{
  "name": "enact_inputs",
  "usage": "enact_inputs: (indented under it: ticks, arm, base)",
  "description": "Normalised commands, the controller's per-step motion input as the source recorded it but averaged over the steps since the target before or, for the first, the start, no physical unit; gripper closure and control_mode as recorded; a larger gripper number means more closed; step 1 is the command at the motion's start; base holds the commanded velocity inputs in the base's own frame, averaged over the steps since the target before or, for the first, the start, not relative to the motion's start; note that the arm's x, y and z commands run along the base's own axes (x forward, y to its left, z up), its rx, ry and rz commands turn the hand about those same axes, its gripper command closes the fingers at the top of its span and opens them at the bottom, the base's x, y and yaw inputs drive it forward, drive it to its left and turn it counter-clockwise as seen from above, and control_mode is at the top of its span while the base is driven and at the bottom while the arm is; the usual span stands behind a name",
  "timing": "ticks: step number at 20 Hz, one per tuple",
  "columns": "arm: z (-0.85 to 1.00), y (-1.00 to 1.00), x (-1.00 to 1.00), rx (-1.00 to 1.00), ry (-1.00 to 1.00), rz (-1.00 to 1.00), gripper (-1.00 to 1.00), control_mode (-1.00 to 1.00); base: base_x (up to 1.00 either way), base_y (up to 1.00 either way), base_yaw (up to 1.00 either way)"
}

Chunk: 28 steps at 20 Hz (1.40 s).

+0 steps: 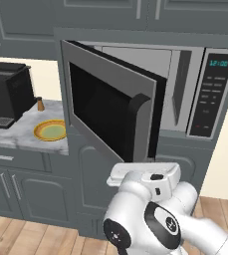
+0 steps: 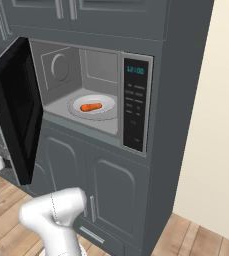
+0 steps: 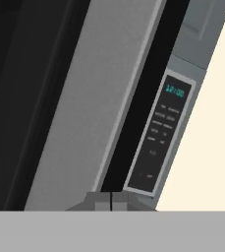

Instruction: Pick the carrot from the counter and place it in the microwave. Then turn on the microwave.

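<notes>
carrot (image 2: 91, 106) inside open microwave (image 2: 136, 102), seemingly on turntable (white).

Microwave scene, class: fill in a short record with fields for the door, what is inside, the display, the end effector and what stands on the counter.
door: microwave door swung open
inside: carrot lying on the white turntable
display: cyan digits lit on the keypad panel
end effector: shut, holding nothing, close to the door's edge
counter: bears a yellow-rimmed plate and a black coffee machine
</notes>
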Motion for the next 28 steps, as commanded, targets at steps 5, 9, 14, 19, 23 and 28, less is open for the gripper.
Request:
enact_inputs:
  ticks: [5,9,14,19,23,28]
  arm:
    - [-0.05,-0.65,0.11,-0.02,0.00,0.10,1.00,-1.00]
    - [-0.06,-0.68,0.14,-0.01,0.00,0.10,1.00,-1.00]
    - [-0.12,-0.66,0.21,0.00,0.00,0.12,1.00,-1.00]
    - [-0.20,-0.68,0.42,0.00,0.01,0.16,1.00,-1.00]
    - [-0.20,-0.68,0.36,0.00,0.01,0.16,1.00,-1.00]
    - [-0.22,-0.64,0.34,0.00,0.01,0.16,1.00,-1.00]
  base:
    - [0.00,0.00,0.00]
    - [0.00,0.00,0.00]
    - [0.00,0.00,0.00]
    - [0.00,0.00,0.00]
    - [0.00,0.00,0.00]
    - [0.00,0.00,0.00]
